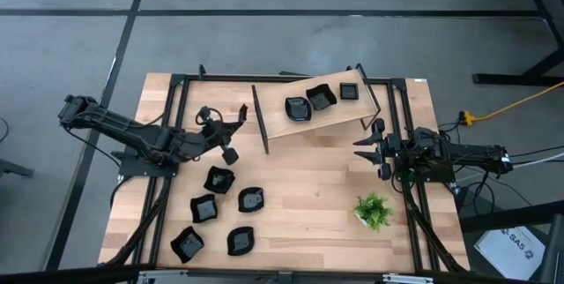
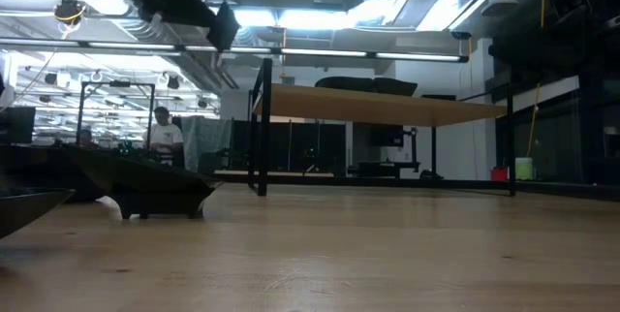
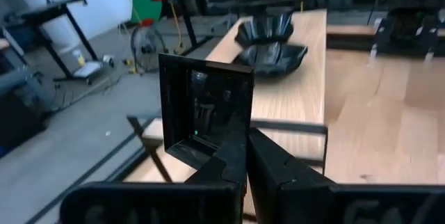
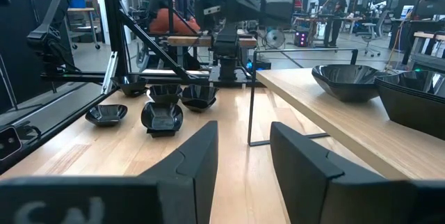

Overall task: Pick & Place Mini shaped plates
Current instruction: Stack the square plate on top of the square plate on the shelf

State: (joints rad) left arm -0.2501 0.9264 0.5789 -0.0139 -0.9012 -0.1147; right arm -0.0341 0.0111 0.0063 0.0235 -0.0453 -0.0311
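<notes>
My left gripper (image 1: 226, 146) is over the table's left half, shut on a small square black plate (image 3: 205, 109), which also shows high in the low view as a dark plate (image 2: 223, 24). Several more black mini plates (image 1: 218, 179) lie on the table near its front left. Three plates (image 1: 310, 103) rest on a raised wooden shelf (image 1: 335, 121) at the back. My right gripper (image 1: 370, 147) waits open at the right, nothing between its fingers (image 4: 198, 161). My left gripper pinches the square plate's rim (image 3: 233, 137) between its two fingers, near one corner. The fingers come about level, from the table's left. The plate stands on edge, its hollow side toward the wrist, lifted clear of the table.
A small green potted plant (image 1: 374, 211) stands at the front right. The shelf rests on black metal frames (image 1: 261, 121) that rise from the table. Bare wood lies between the plate group and the plant. A person (image 2: 165, 133) shows in the room behind.
</notes>
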